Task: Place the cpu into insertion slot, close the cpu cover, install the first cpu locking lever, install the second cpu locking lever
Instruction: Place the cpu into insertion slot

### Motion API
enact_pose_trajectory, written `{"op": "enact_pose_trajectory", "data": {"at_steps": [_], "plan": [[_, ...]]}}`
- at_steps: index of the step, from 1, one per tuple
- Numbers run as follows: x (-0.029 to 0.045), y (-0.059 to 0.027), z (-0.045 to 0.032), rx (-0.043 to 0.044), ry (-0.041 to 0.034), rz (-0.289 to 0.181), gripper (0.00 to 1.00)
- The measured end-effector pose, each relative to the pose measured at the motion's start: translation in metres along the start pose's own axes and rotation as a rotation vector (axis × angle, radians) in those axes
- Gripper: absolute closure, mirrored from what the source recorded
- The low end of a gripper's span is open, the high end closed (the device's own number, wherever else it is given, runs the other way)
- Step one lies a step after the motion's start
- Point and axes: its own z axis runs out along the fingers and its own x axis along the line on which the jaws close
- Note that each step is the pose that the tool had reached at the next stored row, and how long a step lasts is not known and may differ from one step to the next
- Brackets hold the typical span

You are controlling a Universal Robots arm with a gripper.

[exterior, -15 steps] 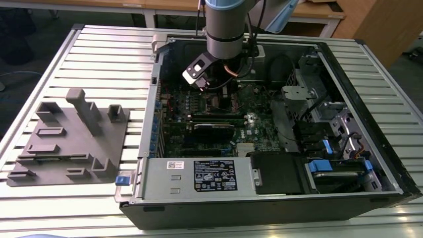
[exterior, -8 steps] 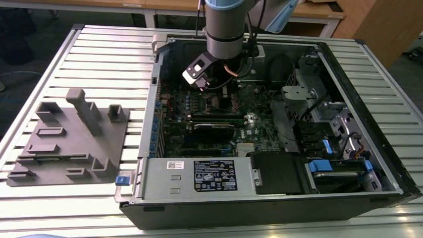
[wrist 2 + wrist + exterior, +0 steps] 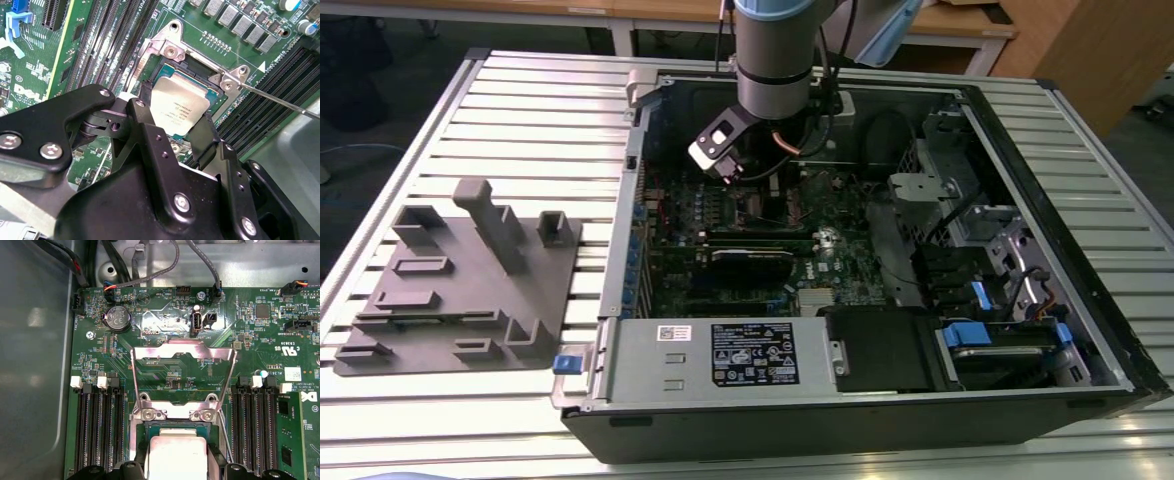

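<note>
**The cpu is pinched in the gripper, right at the insertion slot.**

The cpu (image 3: 180, 106) lies level over the insertion slot (image 3: 197, 67); whether it is fully seated cannot be told. The gripper (image 3: 174, 110) presses its black fingers (image 3: 144, 94) against opposite edges, likely to keep the chip square to the socket. The cpu cover (image 3: 185, 346) stands swung open beyond the slot, leaving access free. The arm (image 3: 774, 60) hangs at the exterior view's upper middle, inside the open computer case (image 3: 1107, 330).

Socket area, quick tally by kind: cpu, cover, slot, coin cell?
cpu: 1
cpu cover: 1
insertion slot: 1
coin cell: 1
Total: 4
</note>
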Motion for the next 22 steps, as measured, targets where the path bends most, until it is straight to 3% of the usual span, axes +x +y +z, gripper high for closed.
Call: {"op": "enact_pose_trajectory", "data": {"at_steps": [9,11,12,18,22], "plan": [[0.0001,0.0001,0.0003,-0.0006,0.0005,0.0,0.46],[0.0003,0.0002,0.0008,-0.0012,0.0018,0.0,0.45],[0.0002,0.0001,0.0007,-0.0009,0.0013,0.0,0.39],[0.0,0.0,0.0001,-0.0001,0.0001,0.0,0.39],[0.0,0.0003,-0.0035,0.0,0.0,0.0,0.39]]}}
